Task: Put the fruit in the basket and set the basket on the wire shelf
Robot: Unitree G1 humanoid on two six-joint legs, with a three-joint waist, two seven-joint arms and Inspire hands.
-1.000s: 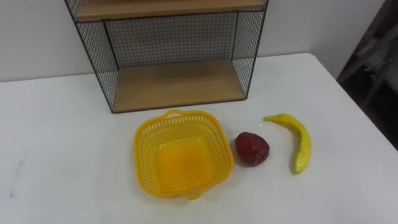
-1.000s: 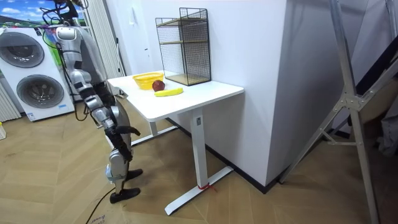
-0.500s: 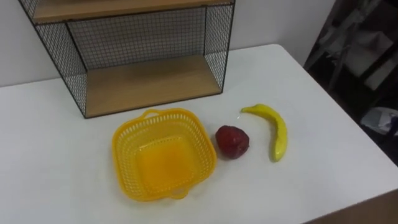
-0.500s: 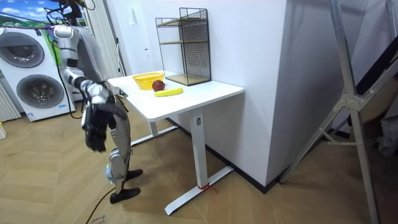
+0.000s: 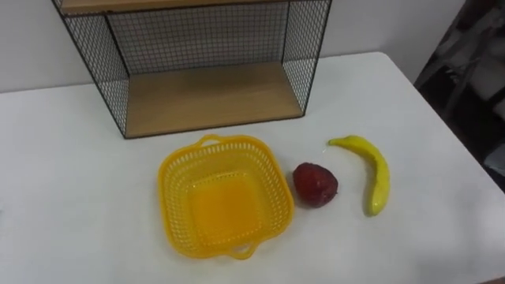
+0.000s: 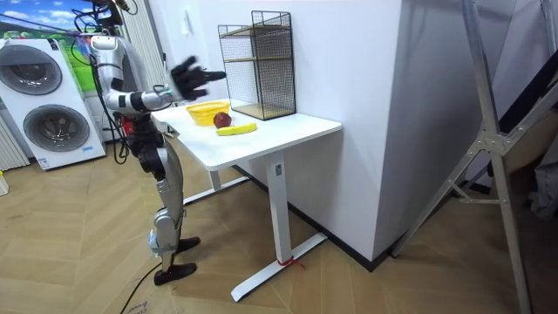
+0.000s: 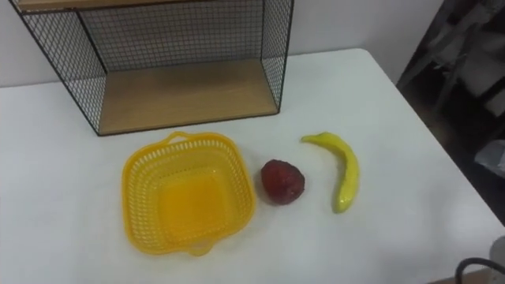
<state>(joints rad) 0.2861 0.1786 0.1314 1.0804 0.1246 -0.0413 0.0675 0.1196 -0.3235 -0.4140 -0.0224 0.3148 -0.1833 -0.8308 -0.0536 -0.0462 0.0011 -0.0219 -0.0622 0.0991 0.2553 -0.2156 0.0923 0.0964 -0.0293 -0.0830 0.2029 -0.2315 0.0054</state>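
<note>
Plainly, the right hand [image 6: 196, 78] is up in the air over the table's near end, fingers spread wide and holding nothing. Picking up fruit looks like the step in hand. The dark red round fruit [image 5: 316, 184] lies just beside the empty yellow plastic lattice basket [image 5: 225, 207], so a grasp from above or from its right, away from the basket wall, seems best. The curved yellow banana [image 5: 377, 175] lies near it but apart, closer to the right edge of the white table [image 5: 71, 197], and a push outward could drop it. Behind stands the black wire shelf with wooden boards [image 5: 209, 99], its lower board bare.
</note>
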